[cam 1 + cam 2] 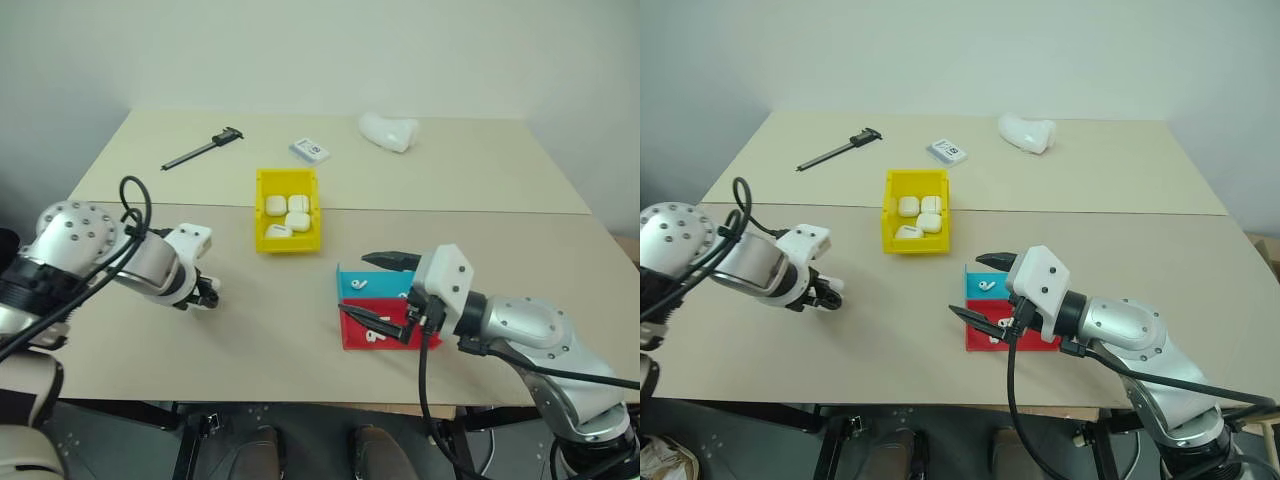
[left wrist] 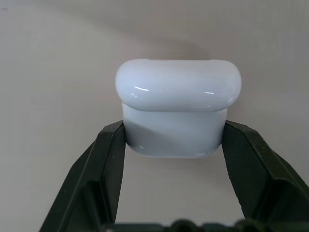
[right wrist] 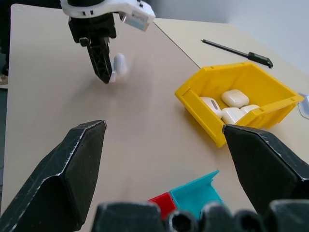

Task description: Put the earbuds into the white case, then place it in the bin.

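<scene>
My left gripper (image 2: 174,133) is shut on the white case (image 2: 177,106), with one black finger pressed against each side and the lid closed. It sits low over the table's left part (image 1: 205,293). My right gripper (image 1: 378,290) stands open and level over the red-and-blue tray (image 1: 352,340). One of the earbuds (image 1: 362,284) lies in the tray's blue half. Another earbud (image 1: 372,337) lies in the red half. The yellow bin (image 1: 262,215) stands mid-table and holds several white cases.
At the table's far side lie a black caliper (image 1: 205,148), a small white card box (image 1: 310,150) and a lumpy white object (image 1: 388,131). A seam (image 1: 450,211) crosses the table behind the bin. The table's front edge is well away from both grippers.
</scene>
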{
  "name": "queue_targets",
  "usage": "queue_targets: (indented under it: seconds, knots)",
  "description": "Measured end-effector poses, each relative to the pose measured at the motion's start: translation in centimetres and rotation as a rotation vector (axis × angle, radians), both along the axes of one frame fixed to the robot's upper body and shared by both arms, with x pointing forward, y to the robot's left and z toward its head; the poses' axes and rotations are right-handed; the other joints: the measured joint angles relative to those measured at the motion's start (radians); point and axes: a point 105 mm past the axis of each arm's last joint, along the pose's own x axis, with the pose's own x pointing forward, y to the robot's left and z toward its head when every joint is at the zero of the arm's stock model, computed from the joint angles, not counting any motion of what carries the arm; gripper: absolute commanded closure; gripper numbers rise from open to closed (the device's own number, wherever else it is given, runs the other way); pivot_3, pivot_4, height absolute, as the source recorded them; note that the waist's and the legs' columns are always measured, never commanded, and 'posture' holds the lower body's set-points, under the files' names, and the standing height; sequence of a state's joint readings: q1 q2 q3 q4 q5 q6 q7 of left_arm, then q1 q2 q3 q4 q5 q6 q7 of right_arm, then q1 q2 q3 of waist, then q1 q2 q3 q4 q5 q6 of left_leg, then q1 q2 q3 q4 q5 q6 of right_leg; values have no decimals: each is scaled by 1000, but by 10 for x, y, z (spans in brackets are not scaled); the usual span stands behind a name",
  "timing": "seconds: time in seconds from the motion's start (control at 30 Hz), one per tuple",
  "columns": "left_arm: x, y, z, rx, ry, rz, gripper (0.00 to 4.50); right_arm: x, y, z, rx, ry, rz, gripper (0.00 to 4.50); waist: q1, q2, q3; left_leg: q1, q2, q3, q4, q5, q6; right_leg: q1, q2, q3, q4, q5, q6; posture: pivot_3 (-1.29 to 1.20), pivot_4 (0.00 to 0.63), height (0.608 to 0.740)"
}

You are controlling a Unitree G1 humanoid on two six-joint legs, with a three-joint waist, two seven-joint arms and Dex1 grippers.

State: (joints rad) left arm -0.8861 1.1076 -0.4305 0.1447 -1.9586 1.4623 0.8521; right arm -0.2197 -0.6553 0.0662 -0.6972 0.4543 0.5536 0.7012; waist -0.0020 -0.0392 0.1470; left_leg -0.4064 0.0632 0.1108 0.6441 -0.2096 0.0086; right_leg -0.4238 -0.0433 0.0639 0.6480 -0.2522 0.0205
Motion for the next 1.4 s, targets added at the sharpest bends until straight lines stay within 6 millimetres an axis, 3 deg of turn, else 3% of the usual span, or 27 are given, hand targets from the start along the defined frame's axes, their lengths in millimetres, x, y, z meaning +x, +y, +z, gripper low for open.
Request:
queue_targets:
  seconds: [0.1,0.27,0.37,0.47,0.73,0.83,1.0,1.17,1.4]
  knots:
    - [4,5,21,-61,-157,12,1759,2,-3,-3,-15,16,6,0,2,0,0,0,0,3,0,0,0,1,0,-1,0,0,0,0,150,740]
    - [24,8,68,-119,-693,-78,1759,6,-14,-5,-55,22,16,0,6,0,0,0,0,7,-1,1,-2,1,0,-2,-1,0,-2,0,150,740]
    - [28,-6,81,-194,-897,-187,1759,9,-22,-5,-88,25,21,0,15,0,0,0,0,7,-1,1,-2,1,0,-3,-2,0,-2,0,150,740]
    - [21,-30,85,-410,-1012,-342,1759,11,-31,-4,-130,25,27,0,15,0,0,-1,1,7,-1,1,-1,1,0,-4,-3,0,-2,0,150,740]
    - [-12,-88,103,-708,-1128,-870,1759,20,-51,2,-226,31,16,0,11,0,0,-1,1,6,0,1,0,2,1,-3,-2,0,-2,0,150,740]
    - [-27,-107,106,-816,-1121,-1083,1759,24,-59,6,-345,9,-1,0,10,1,0,-1,1,6,0,0,0,2,1,-3,-2,0,-1,0,150,740]
    - [-39,-132,97,-950,-1091,-1254,1759,20,-51,-3,-478,52,57,0,2,1,0,-1,1,5,1,0,1,1,1,-2,-2,0,-1,0,150,740]
    - [-47,-140,92,-999,-1066,-1361,1759,10,-32,-20,-582,112,140,1245,-10,1,0,-1,2,2,2,0,1,2,2,-2,-1,0,0,0,150,740]
    - [-46,-141,90,-1007,-1068,-1387,1759,19,-23,-51,-769,139,119,1245,-13,1,0,-2,2,2,2,0,2,1,2,-2,-1,0,0,0,150,740]
